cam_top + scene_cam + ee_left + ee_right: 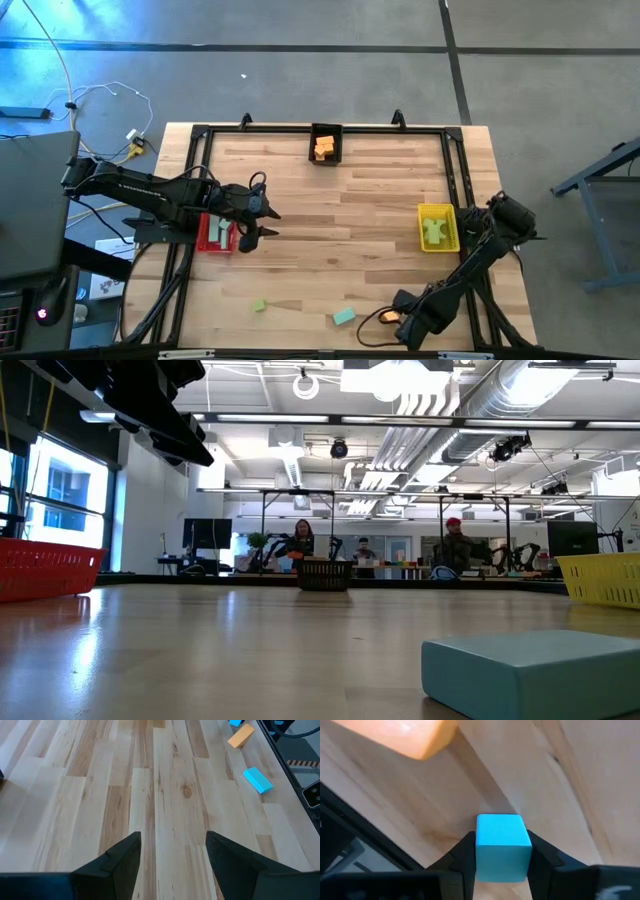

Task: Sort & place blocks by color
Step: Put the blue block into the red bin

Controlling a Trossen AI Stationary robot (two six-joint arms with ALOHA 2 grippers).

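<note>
My right gripper (400, 304) is low at the table's near edge, shut on a teal block (502, 846). An orange block (388, 316) lies on the table right beside it and also shows in the right wrist view (405, 735). A second teal block (344, 317) and a yellow-green block (259, 305) lie flat near the near edge. My left gripper (268, 222) is open and empty over bare wood (173, 837), just right of the red bin (215, 233). My right gripper pinches the teal block by two opposite sides (481, 851) between its two fingers. The block's square end face (502, 860) sticks out past the fingertips. Whether the block rests on the table or is lifted does not show.
A black bin (326, 143) with orange blocks stands at the far edge. A yellow bin (437, 227) with yellow-green blocks stands at the right, and the red bin holds pale blocks. A black frame (300, 130) borders the table. People stand in the room behind (455, 545).
</note>
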